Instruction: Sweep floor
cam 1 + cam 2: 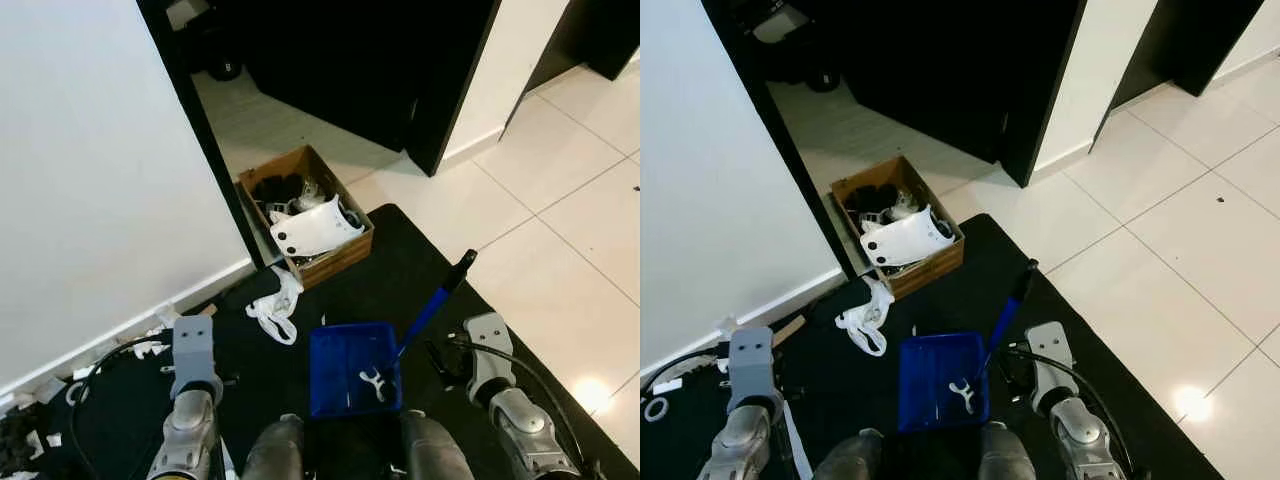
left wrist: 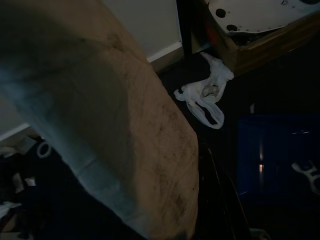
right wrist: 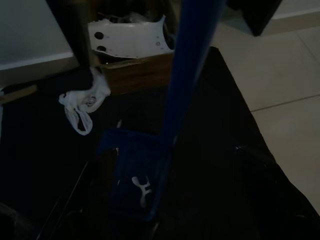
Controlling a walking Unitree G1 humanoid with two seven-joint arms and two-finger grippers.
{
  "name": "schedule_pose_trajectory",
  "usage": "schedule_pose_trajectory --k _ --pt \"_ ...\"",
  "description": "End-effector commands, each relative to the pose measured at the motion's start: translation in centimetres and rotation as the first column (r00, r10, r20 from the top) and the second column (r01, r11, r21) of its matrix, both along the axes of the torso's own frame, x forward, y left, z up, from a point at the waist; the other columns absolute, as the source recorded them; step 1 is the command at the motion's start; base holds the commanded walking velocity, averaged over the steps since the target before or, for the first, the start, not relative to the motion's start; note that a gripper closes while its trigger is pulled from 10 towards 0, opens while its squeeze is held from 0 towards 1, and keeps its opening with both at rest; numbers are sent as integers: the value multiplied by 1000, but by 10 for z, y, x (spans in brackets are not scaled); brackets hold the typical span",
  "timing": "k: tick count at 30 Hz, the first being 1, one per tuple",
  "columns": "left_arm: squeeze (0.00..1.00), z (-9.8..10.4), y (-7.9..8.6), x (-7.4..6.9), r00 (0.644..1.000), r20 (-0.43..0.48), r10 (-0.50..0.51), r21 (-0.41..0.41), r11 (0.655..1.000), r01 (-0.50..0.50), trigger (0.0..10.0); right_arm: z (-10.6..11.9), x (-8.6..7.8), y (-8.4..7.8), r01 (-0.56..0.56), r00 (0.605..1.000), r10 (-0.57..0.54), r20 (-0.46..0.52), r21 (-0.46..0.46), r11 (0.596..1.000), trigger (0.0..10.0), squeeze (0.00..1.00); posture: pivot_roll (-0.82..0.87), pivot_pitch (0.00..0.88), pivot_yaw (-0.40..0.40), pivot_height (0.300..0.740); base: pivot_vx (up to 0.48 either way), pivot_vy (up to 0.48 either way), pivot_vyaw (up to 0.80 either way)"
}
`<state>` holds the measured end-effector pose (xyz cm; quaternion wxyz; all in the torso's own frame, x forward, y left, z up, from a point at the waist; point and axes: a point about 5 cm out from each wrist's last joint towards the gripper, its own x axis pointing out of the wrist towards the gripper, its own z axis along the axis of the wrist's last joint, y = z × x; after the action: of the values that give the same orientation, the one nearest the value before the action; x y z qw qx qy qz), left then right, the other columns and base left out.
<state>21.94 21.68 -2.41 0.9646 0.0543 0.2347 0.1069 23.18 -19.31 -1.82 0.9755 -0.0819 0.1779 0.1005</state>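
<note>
Dustpan [image 1: 350,368], a blue tray on a long blue handle [image 1: 432,308], sits low in the centre of the head view, flat on the black mat [image 1: 400,265] right in front of the robot's legs. A small white piece of debris [image 1: 374,380] lies inside it near the lower right corner. The handle rises from the tray's right side toward a black tip at centre right.

The right gripper [image 1: 441,362] is just beside the lower part of that handle at lower right; the right wrist view has the handle close in front of the camera, but whether the fingers are clamped on it cannot be told. The left arm [image 1: 193,385] reaches forward at lower left, and the state of its claw cannot be told either; a blurred tan shape [image 2: 100,115] covers much of the left wrist view.

To do this step well, the tray's lip should probably stay pressed against the mat so that litter slides in, not under.

Farther up lies a crumpled white plastic bag [image 1: 275,310], then a brown box [image 1: 305,215] of odds and ends with a white panel [image 1: 315,228] on top, beside the dark doorway [image 1: 330,60].
</note>
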Motion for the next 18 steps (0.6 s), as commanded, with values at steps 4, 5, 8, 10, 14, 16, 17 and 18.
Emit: schedule_pose_trajectory --k 4,5,8,10,14,16,17,18 --pt "0 -15 4 -19 994 -111 -17 119 992 30 10000 -3 -5 4 -52 999 52 6 -62 997 10000 0 -13 140 54 740 0 0 0" --pt "0 -16 -1 -19 992 -118 -40 126 991 55 10000 -3 -4 5 -53 998 54 11 -77 996 10000 0 -17 139 55 740 0 0 0" --pt "0 -17 -5 -19 991 -125 -53 125 990 69 10000 -3 -4 5 -50 999 51 12 -79 996 10000 0 -18 138 54 740 0 0 0" --pt "0 -18 -8 -19 991 -123 -60 119 990 75 10000 -4 -5 2 -13 1000 14 4 -61 998 10000 0 -18 137 50 740 0 0 0" --pt "0 -17 -12 -18 992 -93 -89 64 993 95 10000 -6 -8 -10 103 995 -103 -2 -10 995 10000 0 -16 133 49 740 0 0 0" --pt "0 -16 -13 -18 992 -66 -103 28 994 105 10000 -7 -9 -13 133 991 -133 1 5 991 10000 0 -19 127 50 740 0 0 0" --pt "0 -16 -14 -19 993 -48 -107 2 994 107 10000 -6 -9 -14 144 989 -145 5 10 989 10000 0 -22 126 50 740 0 0 0" --pt "0 -16 -14 -19 993 -48 -107 2 994 107 10000 -6 -9 -14 144 989 -145 5 10 989 10000 0 -22 126 50 740 0 0 0"
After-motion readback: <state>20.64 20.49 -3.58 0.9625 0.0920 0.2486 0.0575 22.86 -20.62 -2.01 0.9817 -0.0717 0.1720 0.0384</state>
